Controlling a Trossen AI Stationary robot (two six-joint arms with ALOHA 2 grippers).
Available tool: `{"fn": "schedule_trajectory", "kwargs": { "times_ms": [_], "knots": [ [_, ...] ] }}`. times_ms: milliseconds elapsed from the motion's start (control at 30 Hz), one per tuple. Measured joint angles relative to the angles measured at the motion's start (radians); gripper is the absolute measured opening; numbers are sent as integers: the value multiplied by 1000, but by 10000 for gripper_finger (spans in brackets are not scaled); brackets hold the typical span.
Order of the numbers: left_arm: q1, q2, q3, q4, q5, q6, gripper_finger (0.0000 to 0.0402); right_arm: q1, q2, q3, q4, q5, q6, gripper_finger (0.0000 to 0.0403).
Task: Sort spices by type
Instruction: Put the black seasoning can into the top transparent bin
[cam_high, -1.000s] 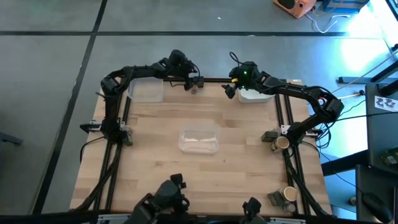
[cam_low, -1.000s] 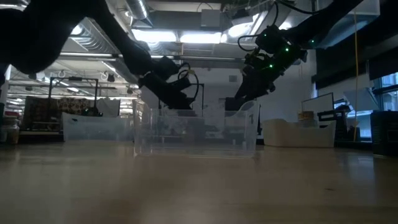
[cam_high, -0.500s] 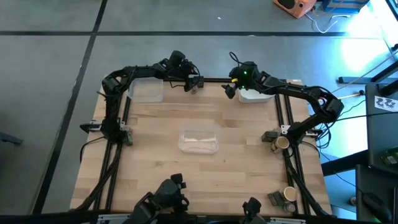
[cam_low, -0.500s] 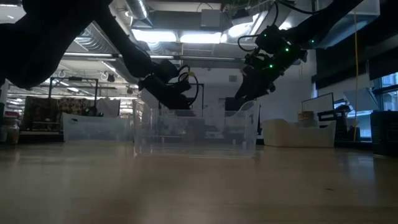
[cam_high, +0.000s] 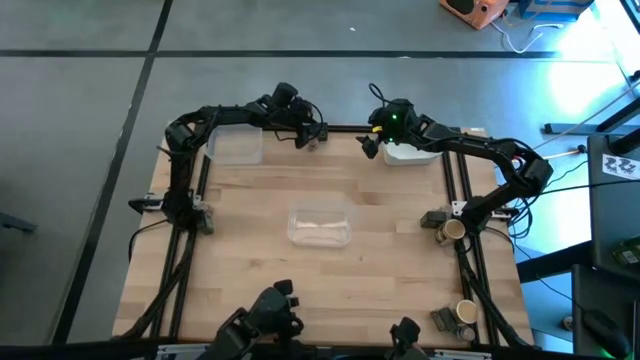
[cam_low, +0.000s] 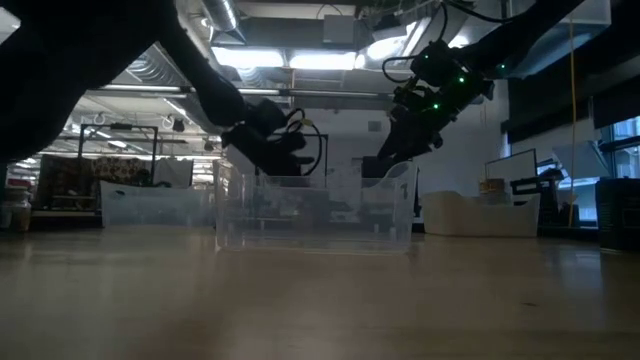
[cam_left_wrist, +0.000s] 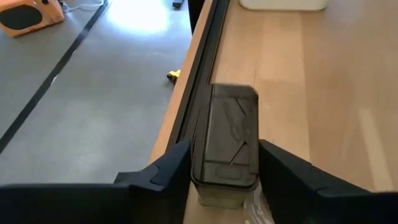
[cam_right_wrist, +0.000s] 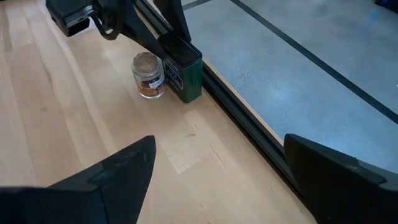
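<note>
Left pincer (cam_left_wrist: 225, 163) sits at the table's (cam_high: 330, 290) far edge, its fingers (cam_left_wrist: 163, 173) close on either side of a dark blocky spice tin (cam_left_wrist: 226, 140); whether they grip it I cannot tell. A small jar (cam_right_wrist: 148, 75) stands touching the tin on the table side. Right pincer (cam_right_wrist: 214, 180) hangs wide open and empty nearby, beside a white tray (cam_high: 412, 154).

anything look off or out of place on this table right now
Nothing spilled or broken. The dark blocky spice container and a small jar stand upright at the table's far edge, hard against the black rail, away from the trays. The left gripper straddles the blocky one; the right gripper hangs open nearby.
</note>
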Motion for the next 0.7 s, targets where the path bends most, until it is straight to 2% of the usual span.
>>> {"fn": "schedule_trajectory", "kwargs": {
  "times_ms": [200, 333, 700],
  "knots": [
    [-1, 8, 0, 11, -6, -4, 128, 0, 0, 0, 0, 0, 0, 351],
    [-9, -10, 0, 6, -36, -24, 123, 0, 0, 0, 0, 0, 0, 351],
    [-56, -234, 0, -86, -162, -110, 135, 0, 0, 0, -1, 0, -15, 351]
  ]
}}
